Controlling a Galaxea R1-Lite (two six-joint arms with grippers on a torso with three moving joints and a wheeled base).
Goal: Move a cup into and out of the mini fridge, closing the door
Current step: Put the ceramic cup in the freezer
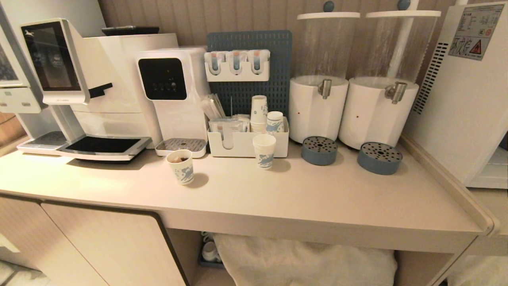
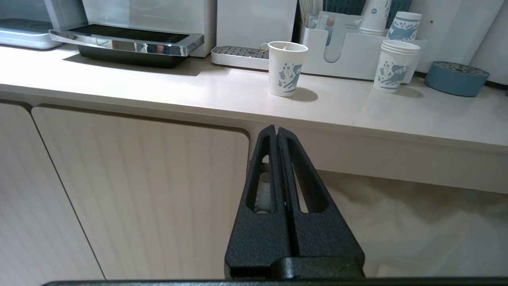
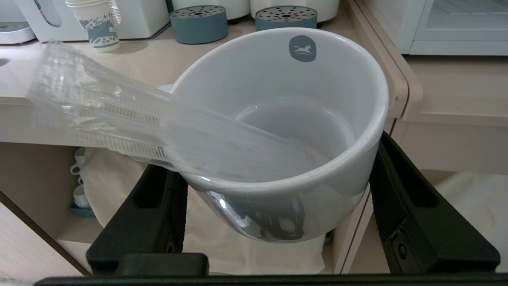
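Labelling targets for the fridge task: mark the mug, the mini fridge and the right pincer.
mug [image 3: 341,159]: right wrist view, inner wall below the rim.
mini fridge [image 1: 464,107]: head view, bare side panel beside the vent grille.
right pincer [image 3: 278,222]: right wrist view, midway between fingertips, clamping the mug.

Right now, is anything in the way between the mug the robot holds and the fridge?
Nothing visible blocks it. The right gripper holds the mug below the counter edge, and the fridge stands past that counter's right end. Whether the door is shut cannot be told.

White cup [image 3: 285,119], blue-printed paper cups [image 1: 264,151], grey-blue drip trays [image 1: 319,150]
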